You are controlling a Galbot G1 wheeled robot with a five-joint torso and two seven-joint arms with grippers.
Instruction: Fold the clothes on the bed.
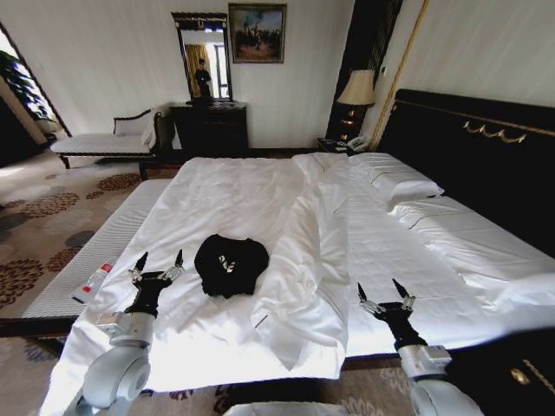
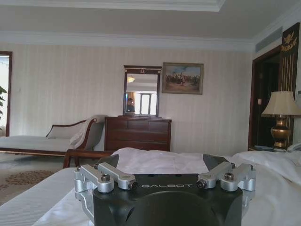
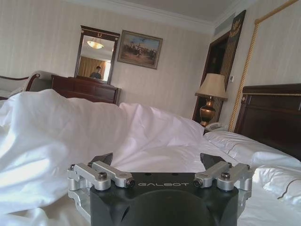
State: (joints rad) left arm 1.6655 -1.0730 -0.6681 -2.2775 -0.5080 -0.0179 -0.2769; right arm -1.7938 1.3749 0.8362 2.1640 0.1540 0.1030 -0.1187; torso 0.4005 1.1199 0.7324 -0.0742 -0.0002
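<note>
The black T-shirt (image 1: 230, 265) lies in a rumpled, roughly folded heap on the bed (image 1: 260, 195), toward the foot edge and left of the long ridge of bunched white duvet (image 1: 308, 260) that runs across the bed from the near side to the far side.

My left gripper (image 1: 160, 264) hangs just above the sheet near the foot edge, fingers spread wide with nothing between them. The shirt is just to its right and a little farther up the bed, near but not touching.

My right gripper (image 1: 384, 293) is likewise spread wide and empty, low over the sheet on the far side of the duvet ridge, well apart from the shirt.

So my left arm is clearly the nearer one. For my right to reach the shirt it would, I judge, have to cross over the duvet ridge.

The heap is only a little wider than it is deep, so its long axis, such as it is, runs along the bed, square to the foot edge. I can't make out sleeves or hem in that dark lump. The fold looks unfinished to me.
</note>
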